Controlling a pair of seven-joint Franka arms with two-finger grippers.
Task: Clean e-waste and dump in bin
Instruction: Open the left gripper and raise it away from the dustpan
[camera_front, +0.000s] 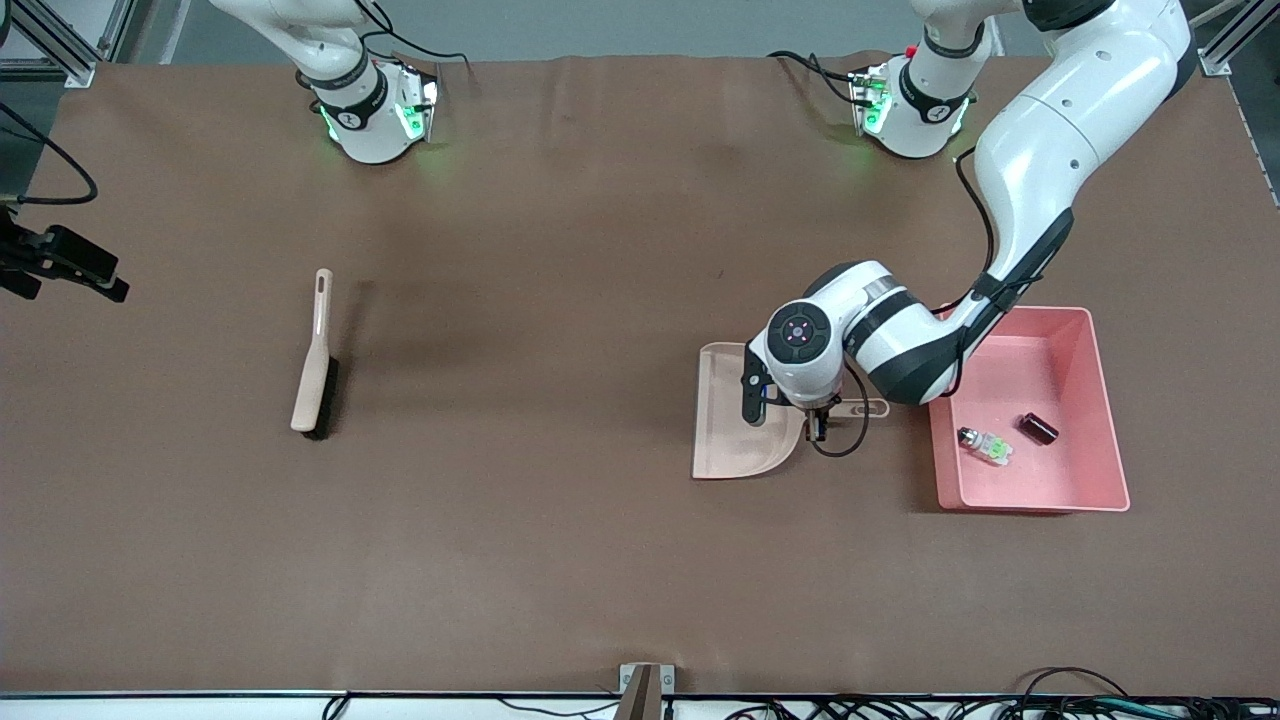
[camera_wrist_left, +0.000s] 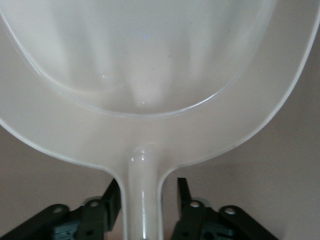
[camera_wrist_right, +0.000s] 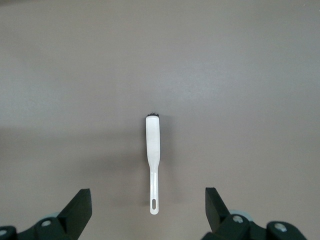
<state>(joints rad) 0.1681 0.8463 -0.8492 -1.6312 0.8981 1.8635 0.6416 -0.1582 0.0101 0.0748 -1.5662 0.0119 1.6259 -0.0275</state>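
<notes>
Both e-waste parts lie in the pink bin (camera_front: 1108, 400): the white-grey part with the green label (camera_front: 985, 445) and the dark maroon-black block (camera_front: 1039, 428). The beige dustpan (camera_front: 735, 430) lies flat on the table beside the bin, on the left arm's side, and it looks empty in the left wrist view (camera_wrist_left: 150, 75). My left gripper (camera_front: 818, 425) is low over the dustpan's handle (camera_wrist_left: 143, 200). Its fingers straddle the handle (camera_wrist_left: 148, 184), open, with a gap on one side. My right gripper (camera_wrist_right: 147, 192) is wide open and empty, high over the brush (camera_wrist_right: 153, 145).
The beige brush with dark bristles (camera_front: 315, 355) lies on the brown table toward the right arm's end. My black right gripper (camera_front: 60, 262) juts in at that table edge. The right arm waits, raised at the edge of the front view.
</notes>
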